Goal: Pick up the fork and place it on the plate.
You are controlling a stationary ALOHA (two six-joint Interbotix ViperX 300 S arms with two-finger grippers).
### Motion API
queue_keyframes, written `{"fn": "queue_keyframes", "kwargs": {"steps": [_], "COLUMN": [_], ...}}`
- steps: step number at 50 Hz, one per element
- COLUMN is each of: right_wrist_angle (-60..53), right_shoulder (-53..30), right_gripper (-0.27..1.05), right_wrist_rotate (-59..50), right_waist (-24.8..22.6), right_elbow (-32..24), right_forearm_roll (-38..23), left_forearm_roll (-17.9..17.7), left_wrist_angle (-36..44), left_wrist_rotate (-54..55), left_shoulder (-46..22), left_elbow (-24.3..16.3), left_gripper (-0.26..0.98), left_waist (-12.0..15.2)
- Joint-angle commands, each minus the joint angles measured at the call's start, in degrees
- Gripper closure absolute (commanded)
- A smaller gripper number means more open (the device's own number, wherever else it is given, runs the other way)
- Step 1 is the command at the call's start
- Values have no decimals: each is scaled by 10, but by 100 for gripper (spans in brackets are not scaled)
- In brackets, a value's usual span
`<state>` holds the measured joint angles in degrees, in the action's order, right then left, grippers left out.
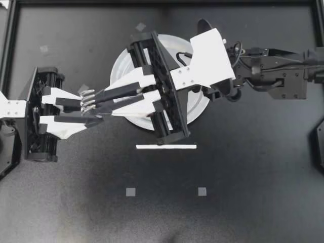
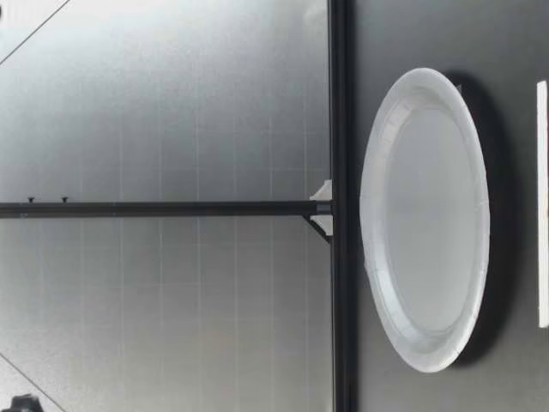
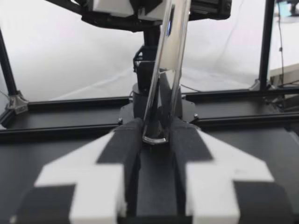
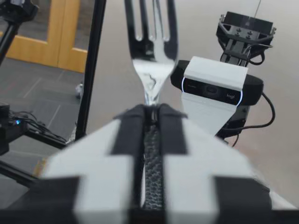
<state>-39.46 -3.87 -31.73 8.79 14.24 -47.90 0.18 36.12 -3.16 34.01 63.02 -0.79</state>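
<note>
My right gripper (image 1: 98, 101) reached in from the right, across the plate (image 1: 120, 65), and was pinching the fork (image 1: 87, 99). Its 2 fingers were pressed against the fork's neck from either side. In the top view the 4 tines stuck out beyond its tip, just past the plate's rim on the side of my left arm. So the fork was in my grasp, not lying on the plate. In the right wrist view the fork (image 4: 149, 70) stood straight ahead of my right gripper (image 4: 150, 112) with its tines pointing up. A camera (image 4: 212, 88) on my other arm sat beyond it.

My left gripper (image 1: 90, 110) met the fork at the lower end of its handle, below the tines. In the left wrist view the shiny fork (image 3: 164, 70) ran up from the front of my left gripper (image 3: 156, 140) towards my right arm. My left gripper was pinching the fork too.

The plate lay flat on the dark table (image 1: 238, 202). 1 white strip (image 1: 166, 147) lay just beside its rim, and 2 grey squares (image 1: 130, 192) lay beyond the strip. In the low view the plate (image 2: 425, 219) sat flat, and the strip (image 2: 542, 206) was nearer to that camera.
</note>
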Motion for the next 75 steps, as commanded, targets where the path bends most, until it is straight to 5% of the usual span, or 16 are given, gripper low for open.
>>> {"fn": "queue_keyframes", "kwargs": {"steps": [1,6,22,35,42,50,59,75], "right_wrist_angle": [5,7,6,8,10,11,62,120], "right_shoulder": [2,2,62,98,98,98,142,267], "right_gripper": [31,1,4,4,4,4,4,5], "right_wrist_rotate": [-7,-6,-4,-9,-12,-35,-81,-94], "right_waist": [4,4,19,21,21,11,0,-10], "right_elbow": [-6,-4,76,157,192,222,272,352], "right_forearm_roll": [6,20,27,62,93,105,105,127], "left_forearm_roll": [-1,-2,-4,-56,-46,-11,-1,-37], "left_wrist_angle": [4,4,-47,-563,-728,-802,-809,-635], "left_wrist_rotate": [1,2,4,37,129,213,278,313], "left_shoulder": [7,8,92,169,147,141,107,47], "left_elbow": [-9,-8,-7,-170,-201,-181,-125,16], "left_gripper": [79,79,79,79,79,79,79,79], "left_waist": [-1,-1,-11,-8,50,89,91,91]}}
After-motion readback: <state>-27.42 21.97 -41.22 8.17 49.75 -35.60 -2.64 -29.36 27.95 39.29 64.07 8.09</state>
